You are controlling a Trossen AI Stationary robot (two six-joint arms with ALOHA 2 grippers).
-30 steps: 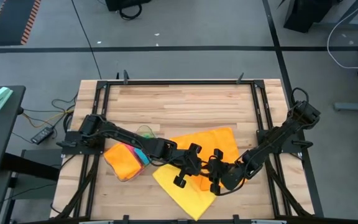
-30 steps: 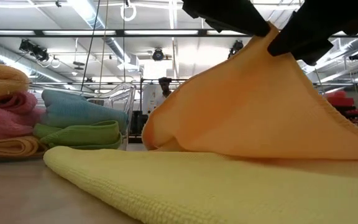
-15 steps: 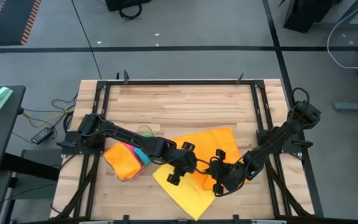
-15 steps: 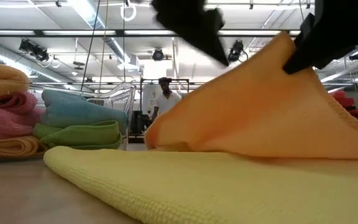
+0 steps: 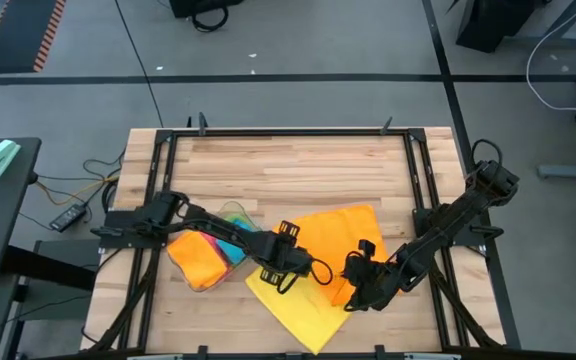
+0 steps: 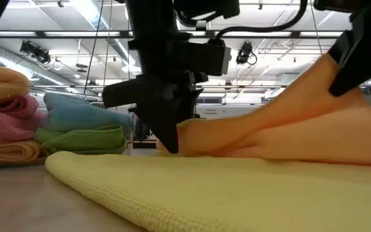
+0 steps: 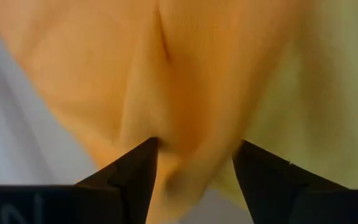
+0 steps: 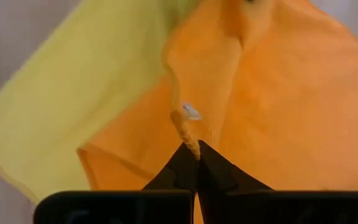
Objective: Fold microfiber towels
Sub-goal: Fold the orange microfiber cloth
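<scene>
A clear plastic tray [image 6: 126,103] is seen well to the left gripper's outer side; a wooden table [image 5: 288,170] lies beneath both grippers.

- High view looks straight down on the whole table [image 5: 298,165].
- Low view sits at tabletop level, facing the room.
- Wrist views hang close over the orange towel [image 8: 278,93], which all views share.
</scene>
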